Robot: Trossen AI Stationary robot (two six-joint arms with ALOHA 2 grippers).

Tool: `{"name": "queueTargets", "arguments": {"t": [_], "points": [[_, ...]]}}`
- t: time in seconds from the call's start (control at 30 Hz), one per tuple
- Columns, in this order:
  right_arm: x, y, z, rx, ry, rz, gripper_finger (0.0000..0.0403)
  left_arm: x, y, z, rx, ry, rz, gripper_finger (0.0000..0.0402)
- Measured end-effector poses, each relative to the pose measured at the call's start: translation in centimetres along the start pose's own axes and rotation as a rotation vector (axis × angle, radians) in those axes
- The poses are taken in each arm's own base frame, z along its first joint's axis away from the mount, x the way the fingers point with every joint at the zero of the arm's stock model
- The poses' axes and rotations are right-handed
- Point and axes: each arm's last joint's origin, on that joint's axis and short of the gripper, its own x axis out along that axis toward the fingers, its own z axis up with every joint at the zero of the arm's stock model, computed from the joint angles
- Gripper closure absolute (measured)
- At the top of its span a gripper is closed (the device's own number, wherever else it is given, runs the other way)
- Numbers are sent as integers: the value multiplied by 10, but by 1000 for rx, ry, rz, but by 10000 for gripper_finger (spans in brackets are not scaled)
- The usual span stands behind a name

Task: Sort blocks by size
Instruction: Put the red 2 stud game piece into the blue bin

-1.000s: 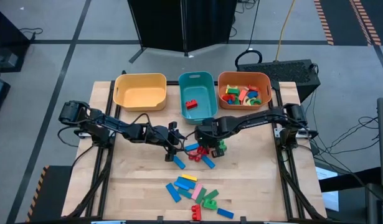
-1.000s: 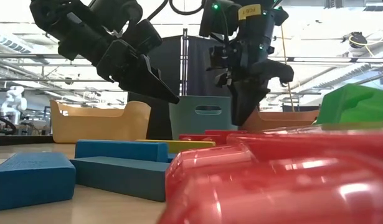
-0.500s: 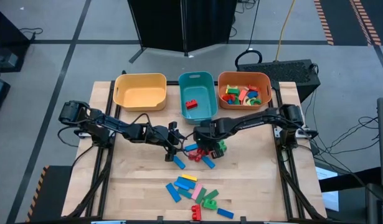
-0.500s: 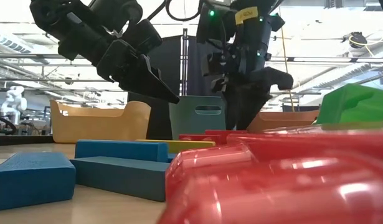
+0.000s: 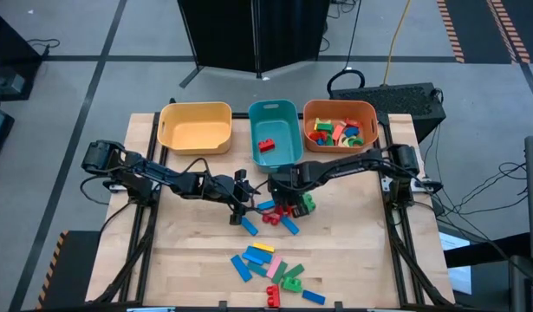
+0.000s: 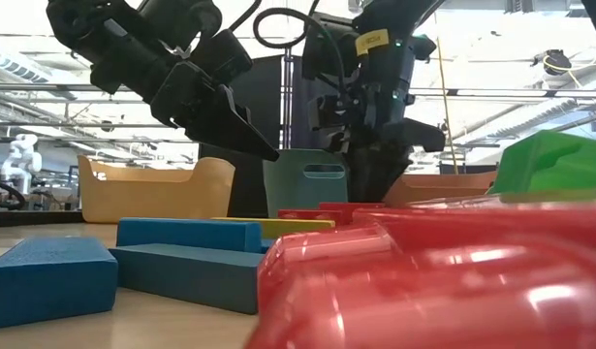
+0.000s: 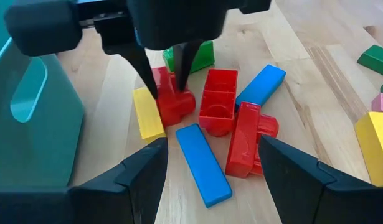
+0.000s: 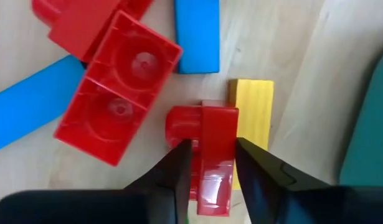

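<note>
Loose blocks lie in a cluster at the table's middle (image 5: 270, 212): a yellow bar (image 7: 147, 113), a blue bar (image 7: 202, 163), a double red brick (image 7: 217, 99) and a small red block (image 7: 174, 99). My right gripper (image 8: 213, 165) points down over this cluster, part open above the small red block. My left gripper (image 7: 210, 174) hangs open just left of the cluster (image 5: 242, 201), touching nothing. A second heap of blocks (image 5: 270, 269) lies near the front edge. My right gripper is set to pinch the small red block across its body (image 8: 217, 155), one finger on each side, just behind the block's round stud. The fingers (image 7: 184, 59) come from above, pointing down. The block lies flat on the table, against the yellow bar (image 8: 253, 115).
Three bins stand along the far edge: a yellow one (image 5: 195, 107), a teal one (image 5: 275, 105) holding a red brick (image 5: 266, 145), and an orange one (image 5: 339, 104) holding several blocks. A green block (image 7: 200, 55) lies just right of the right gripper. Bare wood lies at the near left.
My right gripper has sunk a little toward the middle cluster. Its fingers opened a little over the small red block, which has stayed on the table.
</note>
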Motion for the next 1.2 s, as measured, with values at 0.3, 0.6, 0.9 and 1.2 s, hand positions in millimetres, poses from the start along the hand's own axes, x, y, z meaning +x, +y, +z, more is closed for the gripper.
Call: {"name": "queueTargets", "arguments": {"t": [0.3,0.6,0.9,1.2], "points": [[10,-8,-1,21,15,4,339,0,0,0,0,1,0,160],[14,-7,-2,24,35,6,300,0,0,0,-1,2,0,160],[1,-8,-5,30,20,0,276,0,0,0,1,2,0,160],[8,-8,-3,27,22,2,302,0,0,0,-2,5,-1,160]]}}
